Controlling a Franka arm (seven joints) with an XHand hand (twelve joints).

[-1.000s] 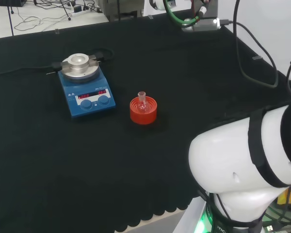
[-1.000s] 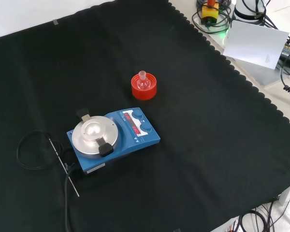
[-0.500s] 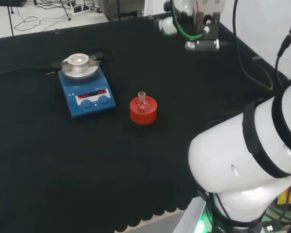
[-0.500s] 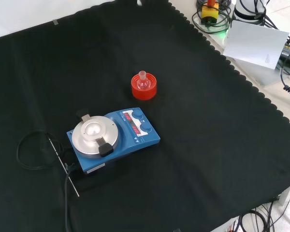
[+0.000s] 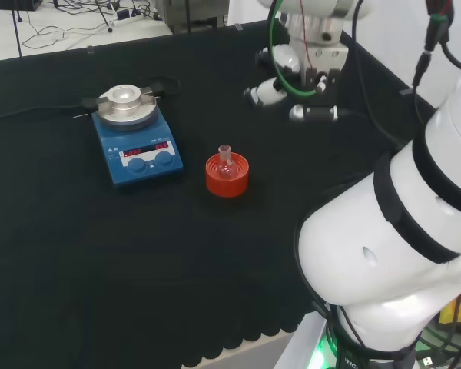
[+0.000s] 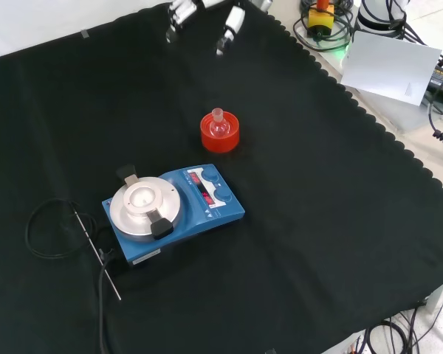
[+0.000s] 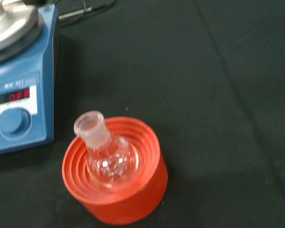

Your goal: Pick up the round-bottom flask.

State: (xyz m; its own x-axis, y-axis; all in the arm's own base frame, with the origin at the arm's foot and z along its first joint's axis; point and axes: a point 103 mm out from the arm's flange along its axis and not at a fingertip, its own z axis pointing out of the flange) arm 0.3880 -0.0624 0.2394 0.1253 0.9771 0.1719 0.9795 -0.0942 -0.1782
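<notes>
A small clear round-bottom flask (image 5: 226, 163) (image 6: 219, 125) (image 7: 105, 156) sits neck up in a red ribbed ring stand (image 5: 227, 179) (image 6: 220, 136) (image 7: 118, 197) near the middle of the black cloth. The hand (image 5: 280, 88) (image 6: 207, 13) hangs in the air, up and to the right of the flask in the head view and at the top of the front view, well apart from the flask. Its fingers (image 6: 232, 21) point down and look relaxed, holding nothing.
A blue hotplate stirrer (image 5: 135, 131) (image 6: 170, 212) (image 7: 16, 90) with a round metal top stands to the left of the flask in the head view. A black cable and thin probe (image 6: 96, 251) lie beside it. The arm's white links (image 5: 392, 238) rise at the right of the head view.
The hand has come down and toward the flask in the head view. In the front view it has entered from the top edge. The flask and stirrer have not moved.
</notes>
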